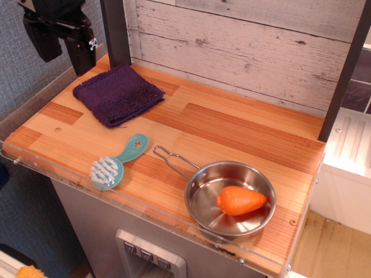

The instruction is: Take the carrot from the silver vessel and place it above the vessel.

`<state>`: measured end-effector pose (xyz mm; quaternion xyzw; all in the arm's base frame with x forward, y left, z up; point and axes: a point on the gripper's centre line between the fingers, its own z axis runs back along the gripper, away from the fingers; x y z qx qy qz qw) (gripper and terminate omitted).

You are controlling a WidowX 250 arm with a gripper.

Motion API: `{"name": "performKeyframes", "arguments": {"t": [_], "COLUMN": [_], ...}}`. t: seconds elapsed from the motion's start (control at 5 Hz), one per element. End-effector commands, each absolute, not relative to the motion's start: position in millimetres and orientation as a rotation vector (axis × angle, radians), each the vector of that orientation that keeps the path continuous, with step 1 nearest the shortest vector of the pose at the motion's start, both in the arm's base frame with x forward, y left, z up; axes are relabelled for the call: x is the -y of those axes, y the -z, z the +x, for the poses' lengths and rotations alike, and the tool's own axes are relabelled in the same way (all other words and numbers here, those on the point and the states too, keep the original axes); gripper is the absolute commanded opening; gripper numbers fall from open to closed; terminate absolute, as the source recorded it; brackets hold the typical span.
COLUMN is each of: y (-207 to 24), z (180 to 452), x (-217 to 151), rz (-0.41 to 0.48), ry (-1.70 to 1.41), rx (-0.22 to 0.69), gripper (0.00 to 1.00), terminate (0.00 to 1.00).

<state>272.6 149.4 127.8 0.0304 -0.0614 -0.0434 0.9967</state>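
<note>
Lying on its side inside silver vessel [230, 200], carrot [241, 200], untouched, so pick not yet begun. Left of vessel: wire handle, then teal brush [119, 163], near but clear of placing spot beyond vessel. Farther left-back of vessel, purple towel [117, 94]. Far up-left, well apart, gripper [61, 49], fingers spread, empty.

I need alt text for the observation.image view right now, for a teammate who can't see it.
An orange toy carrot lies inside a shiny silver pan near the front right of a wooden counter. The black gripper hangs at top left, far from the pan, holding nothing. A teal brush and a purple cloth lie left of the pan.
</note>
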Motion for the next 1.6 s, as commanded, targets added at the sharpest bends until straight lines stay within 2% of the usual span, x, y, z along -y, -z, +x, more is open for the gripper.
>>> {"name": "performKeyframes", "arguments": {"t": [0.0,0.2,0.4,0.6,0.8,1.0,1.4], "y": [-127.8,-124.7,-128.0,-117.8,-100.1,-83.5,-65.3], "z": [272.6,270.9,255.1,231.6,219.4,218.0,232.3], "x": [-149.4,-112.9,-63.4,-15.6,18.0,37.8,73.7], "rz": [0.061,0.053,0.029,0.009,-0.015,-0.018,0.020], "ry": [0.087,0.163,0.315,0.433,0.482,0.532,0.595], "rx": [0.123,0.130,0.158,0.174,0.167,0.165,0.175], "gripper": [1.00,1.00,1.00,1.00,1.00,1.00,1.00], "terminate": [0.00,0.00,0.00,0.00,0.00,0.00,0.00]}}
